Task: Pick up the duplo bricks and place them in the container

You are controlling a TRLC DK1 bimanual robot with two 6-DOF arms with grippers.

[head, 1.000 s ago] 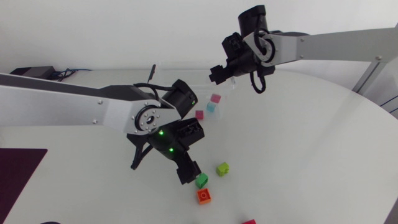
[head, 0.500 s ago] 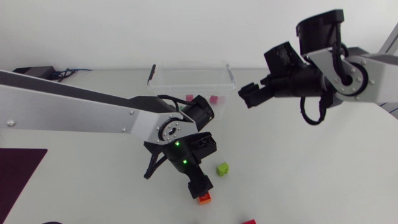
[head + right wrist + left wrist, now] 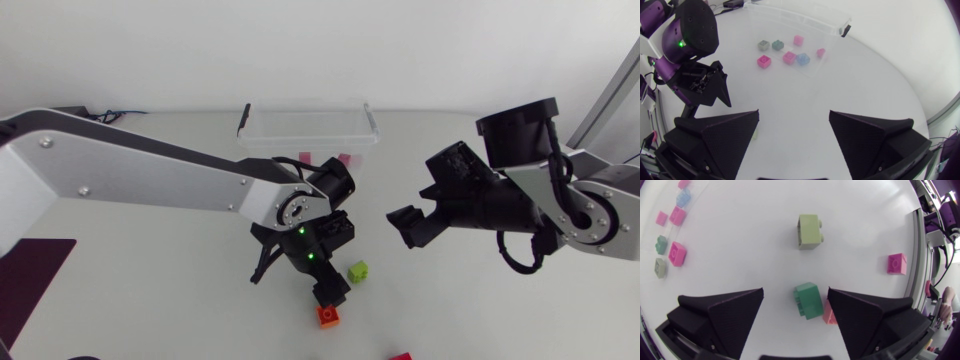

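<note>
The left gripper (image 3: 795,294) hangs low over the near middle of the table (image 3: 480,300) with its fingers (image 3: 735,312) spread wide. The green brick (image 3: 809,300) lies on the surface between them, not yet touched by either. It is the one about to be picked up.

The trouble I can see is that the brick sits off-centre, much nearer one finger than the other. The orange brick (image 3: 830,315) lies tight against it on that same side, half hidden under the fingertip. A straight close from here would likely catch the orange one or shove the green one askew. The gripper should first shift sideways until the green brick is centred, and turn a little so the pads meet its flat sides. Only then should it drop the last bit and squeeze.

The lime brick (image 3: 357,271) lies just to the right and a little farther off, clear of the grasp, and a magenta brick (image 3: 401,356) lies at the near edge.

The clear container (image 3: 300,128) stands at the far side with several bricks already in it, so the lift needs enough height to clear its wall.

The right gripper (image 3: 408,226) hovers out to the right, fingers apart and holding nothing. It should keep out of the path to the container.
</note>
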